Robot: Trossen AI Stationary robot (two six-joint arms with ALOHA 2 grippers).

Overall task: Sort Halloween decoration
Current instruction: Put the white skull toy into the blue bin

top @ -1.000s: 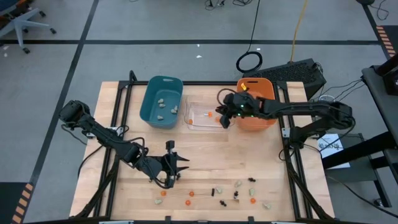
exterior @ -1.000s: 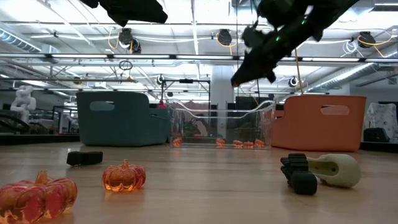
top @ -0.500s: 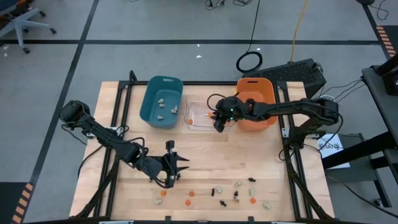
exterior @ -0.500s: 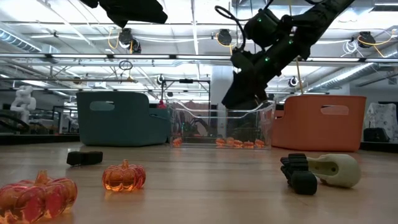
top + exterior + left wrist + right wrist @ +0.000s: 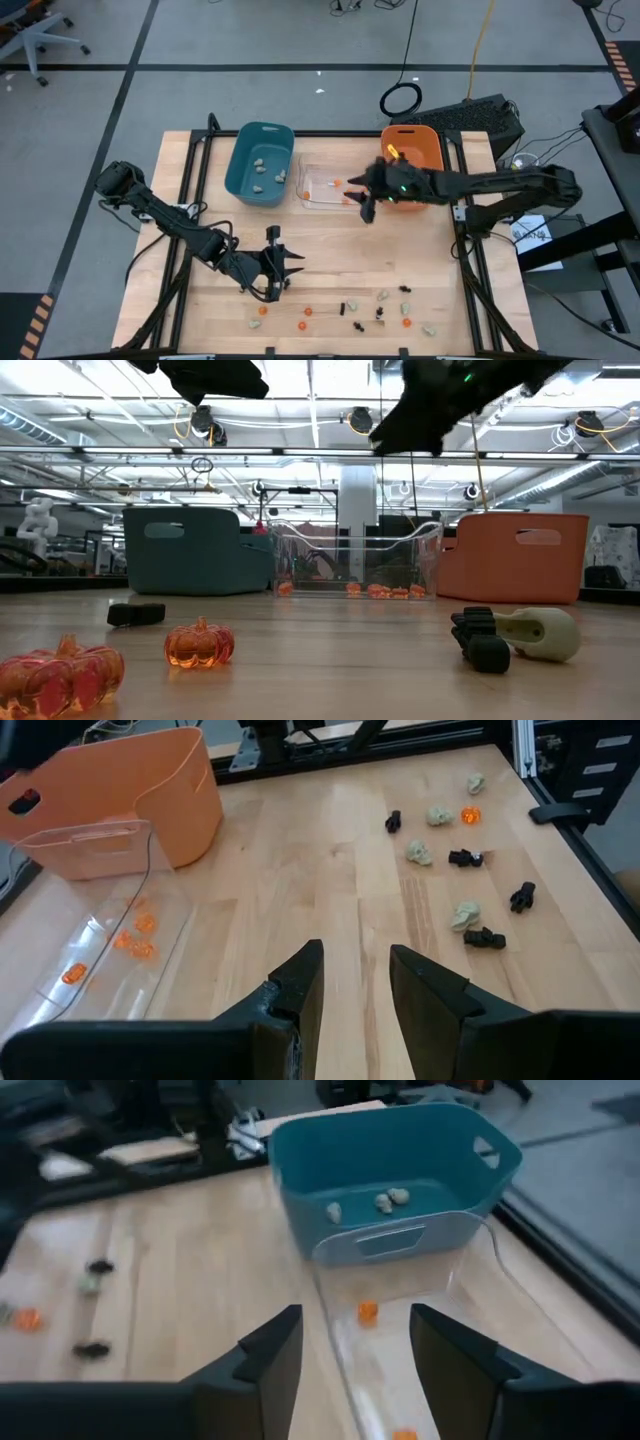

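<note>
Halloween decoration [image 5: 380, 312]: loose trinkets scattered along the table's near edge, orange, black and pale ones mixed; more already lie in the bins. Right gripper [image 5: 366, 209] fingers apart, nothing between them, raised above the near right corner of the clear bin [image 5: 327, 187], where small orange pumpkins [image 5: 367, 1311] lie. Pale lumps [image 5: 259, 166] sit in the teal bin [image 5: 259, 162], left of the clear one; orange bin [image 5: 412, 168] to its right. Left gripper [image 5: 275, 270] hangs over bare wood mid-table, fingers parted, holding nothing, just behind the scattered row.
</note>
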